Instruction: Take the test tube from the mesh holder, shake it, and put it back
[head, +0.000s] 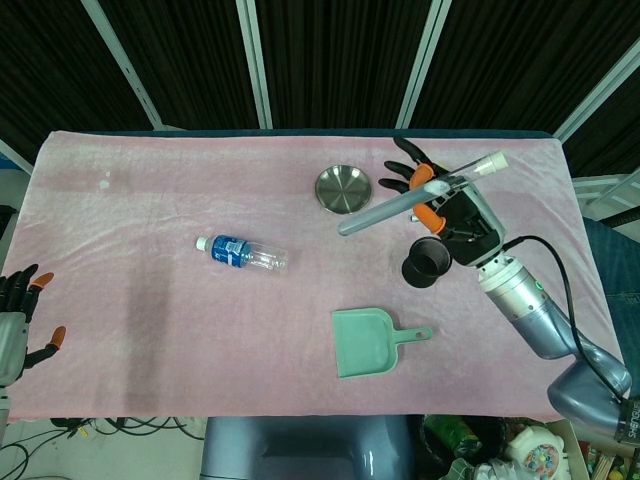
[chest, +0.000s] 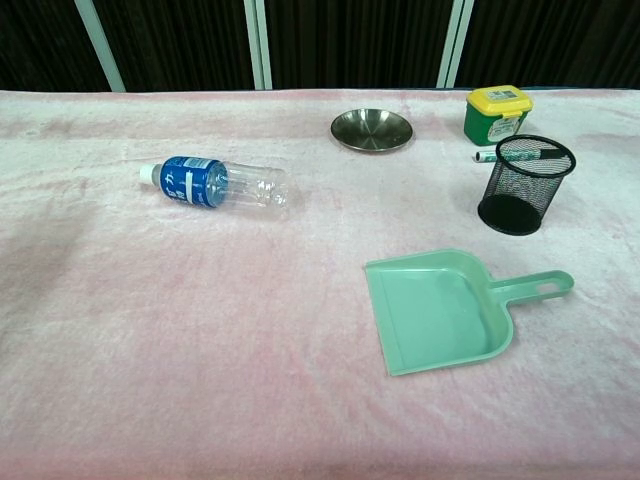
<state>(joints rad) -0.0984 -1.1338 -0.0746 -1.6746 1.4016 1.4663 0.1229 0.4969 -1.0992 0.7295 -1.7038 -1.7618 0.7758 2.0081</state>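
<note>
Head view: the right hand (head: 447, 205) is raised above the pink cloth (head: 150, 300), its fingers closed around the test tube (head: 420, 194). The tube lies tilted, its capped end pointing toward 2 o'clock and its rounded end toward 8 o'clock, near the steel dish (head: 344, 189). The black mesh holder (head: 426, 268) stands on the cloth at about 6 o'clock from the hand, with the tube well outside it. The left hand (head: 16, 318) sits at the frame's far 8 o'clock edge, off the cloth, fingers apart and holding nothing. A plastic bottle (head: 241, 253) with a blue label lies on its side left of centre. A green dustpan (head: 367, 342) rests at 6 o'clock from the holder, its handle pointing toward 3 o'clock.

Chest view: neither hand shows, and the tube is out of frame. The mesh holder (chest: 524, 184) stands upright at the right. A marker (chest: 488, 155) lies just beside it at 11 o'clock, and a green jar with a yellow lid (chest: 497, 113) stands behind. The steel dish (chest: 372, 129) lies at 12 o'clock, the bottle (chest: 214, 184) at 9 o'clock, and the dustpan (chest: 441, 310) at 5 o'clock from centre.
</note>
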